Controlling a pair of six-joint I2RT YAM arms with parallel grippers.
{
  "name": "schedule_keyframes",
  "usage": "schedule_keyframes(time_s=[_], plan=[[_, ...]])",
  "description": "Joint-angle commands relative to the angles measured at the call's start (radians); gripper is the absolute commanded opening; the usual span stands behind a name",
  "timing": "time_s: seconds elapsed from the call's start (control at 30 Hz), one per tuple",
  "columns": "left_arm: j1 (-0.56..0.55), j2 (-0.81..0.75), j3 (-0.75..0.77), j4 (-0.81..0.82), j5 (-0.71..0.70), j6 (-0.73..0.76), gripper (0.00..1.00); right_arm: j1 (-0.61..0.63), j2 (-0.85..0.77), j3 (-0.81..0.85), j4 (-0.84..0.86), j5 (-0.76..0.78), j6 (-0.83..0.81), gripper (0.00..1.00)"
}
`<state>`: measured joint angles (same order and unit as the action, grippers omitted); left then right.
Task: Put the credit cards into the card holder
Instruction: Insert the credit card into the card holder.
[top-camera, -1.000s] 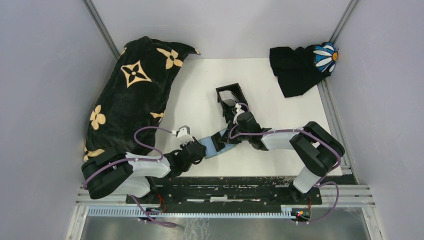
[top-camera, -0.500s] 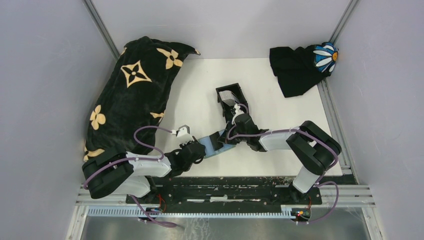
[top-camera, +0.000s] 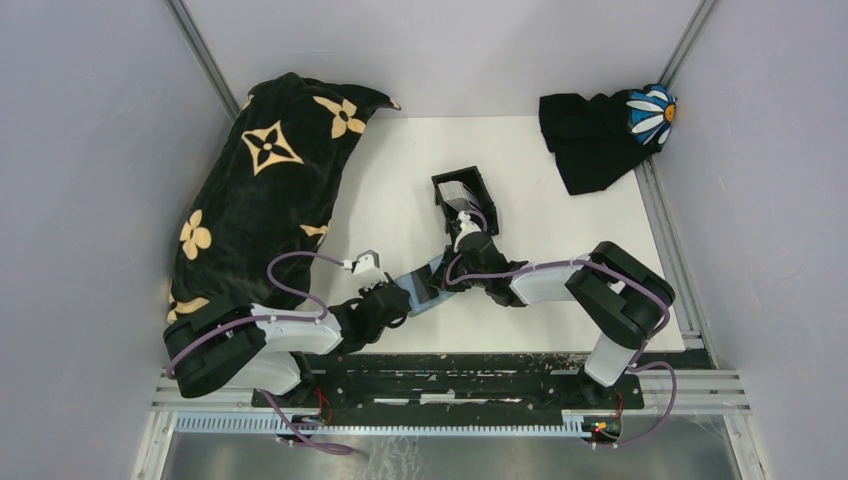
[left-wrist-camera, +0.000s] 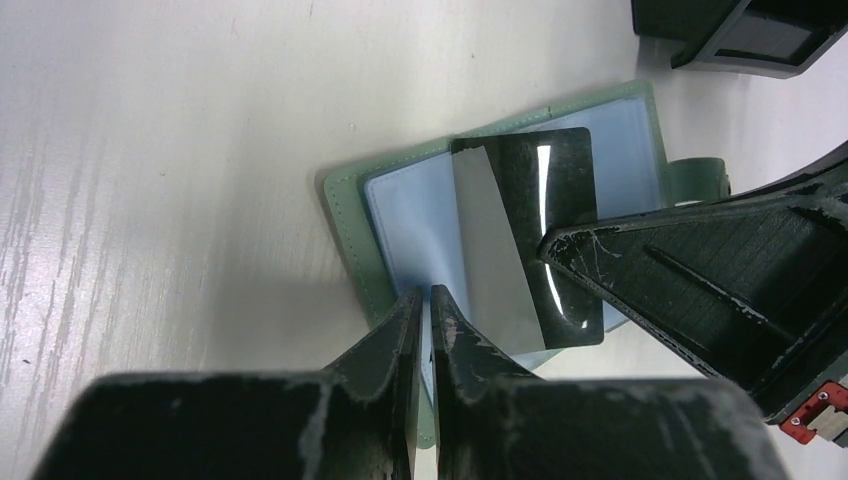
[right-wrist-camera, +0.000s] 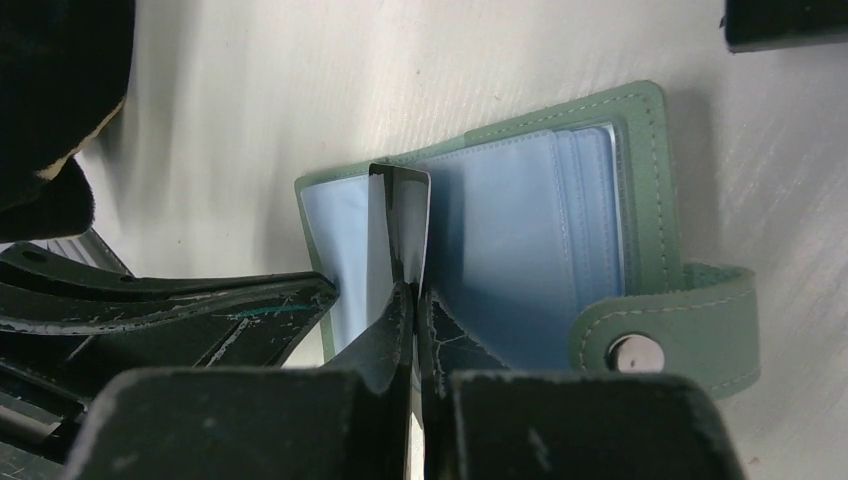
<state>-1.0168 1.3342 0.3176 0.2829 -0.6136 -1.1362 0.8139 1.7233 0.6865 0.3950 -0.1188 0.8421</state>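
Top view: I can't count the cards (top-camera: 457, 193) in the black box (top-camera: 483, 197), too small. Green wallet (top-camera: 420, 290) is mostly covered from above. Left wrist: left gripper (left-wrist-camera: 425, 297) hides the wallet's near edge. Right wrist: dark card (right-wrist-camera: 400, 215) has its lower end buried in the right gripper (right-wrist-camera: 413, 292).

A white table (top-camera: 400, 180) seen from above, with an open-topped black box (top-camera: 455, 176) sitting near its middle. Just nearer than the box and slightly to its left, a green card holder (left-wrist-camera: 405, 215) lies opened flat (snap strap undone, pale blue sleeves facing up). Left of the box, a black blanket patterned with tan flowers (top-camera: 265, 190) covers the table's side. Beyond the box to the right, a crumpled black cloth bearing a white daisy (top-camera: 590, 135) sits in the corner.
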Motion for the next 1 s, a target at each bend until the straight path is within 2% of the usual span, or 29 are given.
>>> schedule_keyframes(time_s=[0.0,0.33,0.57,0.87,0.97], plan=[[0.000,0.000,-0.016,-0.143,-0.031,-0.012,0.14,0.039,0.033,-0.055,-0.182,-0.023,-0.055,0.01],[-0.001,-0.002,-0.014,-0.160,-0.050,-0.018,0.14,0.039,-0.026,-0.077,-0.225,-0.014,-0.086,0.01],[-0.001,0.012,-0.008,-0.143,-0.038,-0.012,0.14,0.040,0.012,-0.047,-0.208,-0.050,-0.072,0.01],[0.000,0.012,-0.019,-0.111,-0.012,-0.004,0.14,0.079,0.063,0.003,-0.193,-0.023,-0.049,0.01],[0.000,-0.003,-0.027,-0.107,-0.012,-0.003,0.14,0.092,0.052,0.021,-0.232,0.005,-0.060,0.05]])
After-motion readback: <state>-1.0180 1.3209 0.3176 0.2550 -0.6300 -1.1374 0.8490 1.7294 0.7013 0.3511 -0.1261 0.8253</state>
